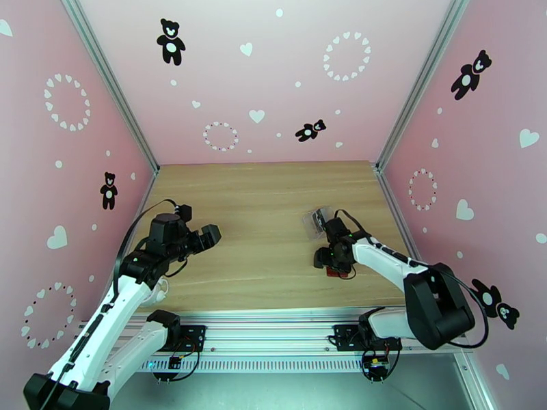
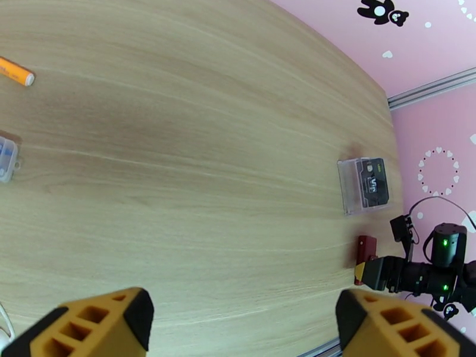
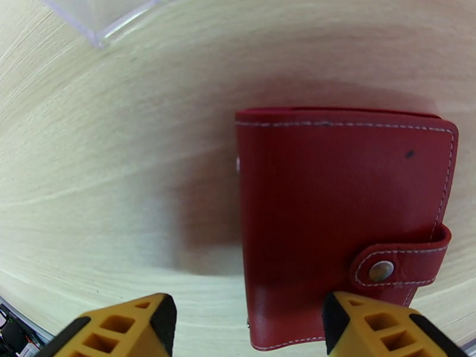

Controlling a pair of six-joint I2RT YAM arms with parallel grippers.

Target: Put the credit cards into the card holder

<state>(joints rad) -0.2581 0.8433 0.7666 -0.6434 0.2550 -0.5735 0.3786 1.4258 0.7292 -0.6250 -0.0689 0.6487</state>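
"What's the biggest thing in there?"

"A pale wooden bench. The left hand hangs over its left side with its yellow fingers wide apart and nothing between them."

"And the right hand?"

"It's low over the near right part of the bench, its fingers apart too. One is above bare wood and the other is above the near edge of the wallet. It isn't clamped on anything."

"Where are the task's things?"

"Just beyond the right hand lies a clear plastic case, flat on the wood, with a dark credit card inside it. Right under that hand lies the small dark-red leather-like card holder, closed, with its tab snapped shut."

"Anything smaller?"

"An orange stick with a white tip lies well apart from these, across the bench."
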